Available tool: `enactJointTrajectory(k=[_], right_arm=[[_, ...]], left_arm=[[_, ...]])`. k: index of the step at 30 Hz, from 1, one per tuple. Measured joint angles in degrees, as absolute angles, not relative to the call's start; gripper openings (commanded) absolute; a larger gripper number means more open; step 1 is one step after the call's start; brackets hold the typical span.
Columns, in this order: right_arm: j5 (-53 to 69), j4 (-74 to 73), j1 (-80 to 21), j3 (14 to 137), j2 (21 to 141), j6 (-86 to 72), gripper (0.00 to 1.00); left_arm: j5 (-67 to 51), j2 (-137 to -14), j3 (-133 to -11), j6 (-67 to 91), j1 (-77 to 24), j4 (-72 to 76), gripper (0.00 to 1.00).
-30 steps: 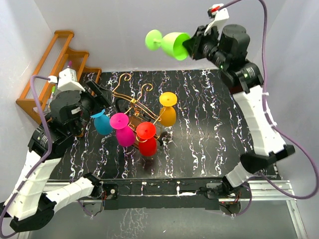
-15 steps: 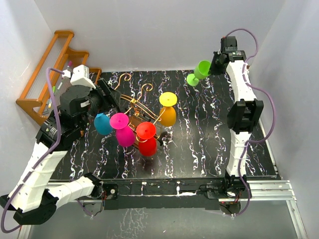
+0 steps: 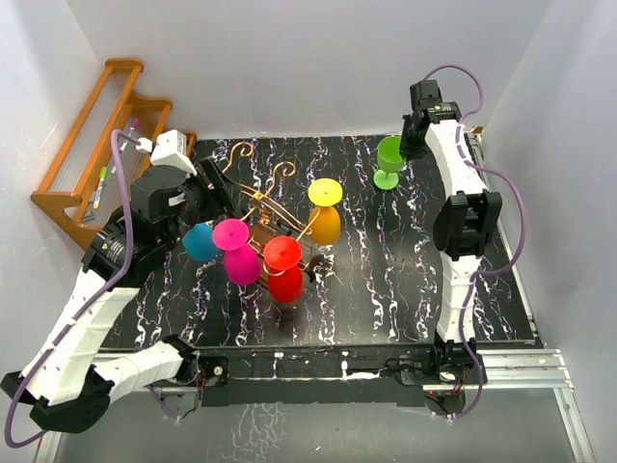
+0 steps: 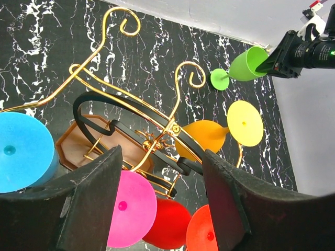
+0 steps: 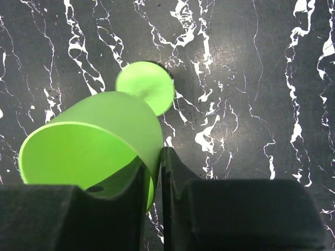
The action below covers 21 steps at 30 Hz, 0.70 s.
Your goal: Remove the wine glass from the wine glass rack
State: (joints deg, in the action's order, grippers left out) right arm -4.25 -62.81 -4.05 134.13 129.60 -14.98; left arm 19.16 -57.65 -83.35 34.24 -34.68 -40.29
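Bright, even light from above, and all three views are well exposed. The bench (image 3: pixel 405 280) reads matte with no glare, just soft smudges of shadow under the hanging glasses (image 3: pixel 284 270). Sharp glints run along the wire of the wine glass rack (image 4: pixel 78 150). Up close, the green wine glass (image 5: pixel 104 120) looks opaque; the dark fingers (image 5: pixel 235 214) below it look soft, slightly out of focus.

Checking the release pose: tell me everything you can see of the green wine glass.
The green wine glass is lime, opaque and plastic-looking, with a wide bowl, a short stem and a round foot. It is off the wine glass rack, at the far right of the marbled black table, tilted, foot down at the surface; whether the foot rests fully cannot be told. The right gripper pinches its rim wall, one finger inside the bowl, one outside. Nothing else touches it.
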Motion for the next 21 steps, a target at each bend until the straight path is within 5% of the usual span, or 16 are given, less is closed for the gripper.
enactJointTrajectory(k=[6, 13, 21], right_arm=[[-4.0, -62.1, -4.0, 134.3, 129.6, -15.1, 0.47], [-1.6, -58.2, -3.9, 127.7, 122.6, -15.5, 0.48], [-3.6, -50.6, -3.9, 111.0, 99.2, -16.9, 0.46]], left_arm=[[17.4, -57.8, -83.1, 34.0, -34.7, -39.1, 0.61], [14.8, -58.2, -83.2, 33.3, -34.7, -36.1, 0.61], [6.3, -68.4, -90.0, 32.6, -34.7, -32.9, 0.62]])
